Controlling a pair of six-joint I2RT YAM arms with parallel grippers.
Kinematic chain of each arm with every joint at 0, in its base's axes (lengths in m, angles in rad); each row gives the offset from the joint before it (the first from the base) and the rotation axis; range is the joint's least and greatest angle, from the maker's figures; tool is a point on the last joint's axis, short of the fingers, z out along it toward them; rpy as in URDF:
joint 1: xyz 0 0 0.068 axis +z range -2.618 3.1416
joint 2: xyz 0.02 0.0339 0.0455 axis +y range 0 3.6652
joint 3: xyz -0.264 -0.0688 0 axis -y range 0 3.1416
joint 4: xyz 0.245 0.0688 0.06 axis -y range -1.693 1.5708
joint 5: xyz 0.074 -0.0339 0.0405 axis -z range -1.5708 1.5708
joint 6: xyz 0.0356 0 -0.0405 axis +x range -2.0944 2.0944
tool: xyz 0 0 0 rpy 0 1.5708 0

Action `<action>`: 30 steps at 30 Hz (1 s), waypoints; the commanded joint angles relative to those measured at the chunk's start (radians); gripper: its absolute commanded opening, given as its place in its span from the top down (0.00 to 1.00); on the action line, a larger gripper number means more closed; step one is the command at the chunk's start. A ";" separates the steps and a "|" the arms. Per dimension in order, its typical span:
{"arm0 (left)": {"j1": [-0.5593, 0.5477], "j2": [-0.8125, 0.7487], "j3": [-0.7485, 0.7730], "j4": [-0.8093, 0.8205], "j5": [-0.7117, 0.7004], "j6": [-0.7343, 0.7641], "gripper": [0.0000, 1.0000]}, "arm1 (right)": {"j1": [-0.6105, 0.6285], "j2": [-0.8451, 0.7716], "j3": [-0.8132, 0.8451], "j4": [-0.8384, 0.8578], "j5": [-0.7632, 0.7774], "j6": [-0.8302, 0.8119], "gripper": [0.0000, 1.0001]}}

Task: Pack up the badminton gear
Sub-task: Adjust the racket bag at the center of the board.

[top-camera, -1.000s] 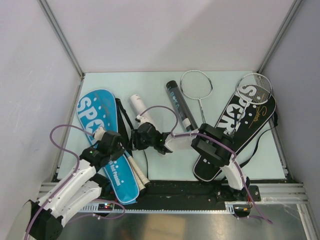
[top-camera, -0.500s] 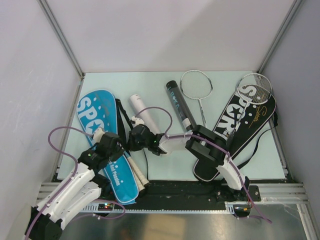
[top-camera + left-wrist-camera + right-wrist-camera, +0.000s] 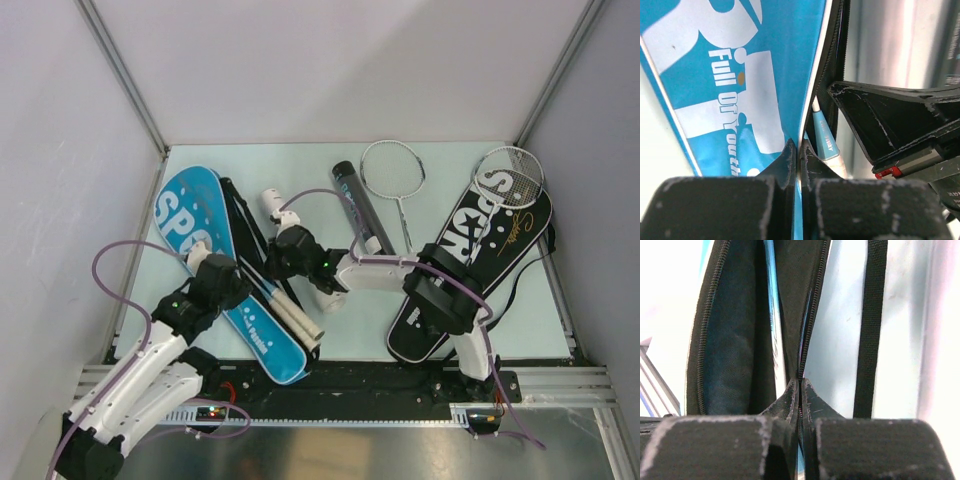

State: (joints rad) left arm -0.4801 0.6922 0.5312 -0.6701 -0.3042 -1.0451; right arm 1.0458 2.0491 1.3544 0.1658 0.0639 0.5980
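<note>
The blue "SPORT" racket cover [image 3: 200, 225] lies slanted at the left, with two white racket handles [image 3: 295, 318] poking out of its open side. My left gripper [image 3: 236, 276] is shut on the cover's blue edge [image 3: 765, 100]; a light-blue racket shaft [image 3: 826, 144] shows just beside the jaws. My right gripper [image 3: 275, 258] reaches across from the right and is shut on the cover's black zipper edge [image 3: 812, 315]. In the right wrist view the cover's dark inside [image 3: 732, 340] gapes open and its strap [image 3: 870, 325] runs alongside.
A white tube [image 3: 273, 203] lies behind the right gripper. A black tube [image 3: 358, 210] and a silver racket [image 3: 393, 170] lie mid-table. The black "SPORT" cover [image 3: 470, 255] lies at the right with another silver racket [image 3: 508, 175] on its top end.
The right gripper has shut on the blue cover's zipper edge. The cover has swung, its lower end and the racket handles shifting to the right. The left gripper stayed shut on it.
</note>
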 commanded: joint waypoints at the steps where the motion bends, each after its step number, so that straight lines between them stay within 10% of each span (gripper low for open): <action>1: 0.016 -0.019 0.076 0.056 -0.081 0.088 1.00 | -0.014 -0.131 0.006 -0.018 0.069 -0.095 1.00; 17: 0.158 -0.165 -0.098 0.102 0.165 0.052 1.00 | 0.047 -0.292 0.040 -0.095 0.180 -0.156 1.00; 30: 0.162 -0.219 0.040 0.097 0.291 0.118 1.00 | 0.027 -0.243 0.081 -0.133 0.175 -0.177 1.00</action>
State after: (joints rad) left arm -0.3256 0.5003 0.5045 -0.6170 -0.0738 -0.9569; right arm 1.0851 1.7863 1.3956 -0.0051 0.2268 0.4339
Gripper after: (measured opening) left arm 0.015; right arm 0.010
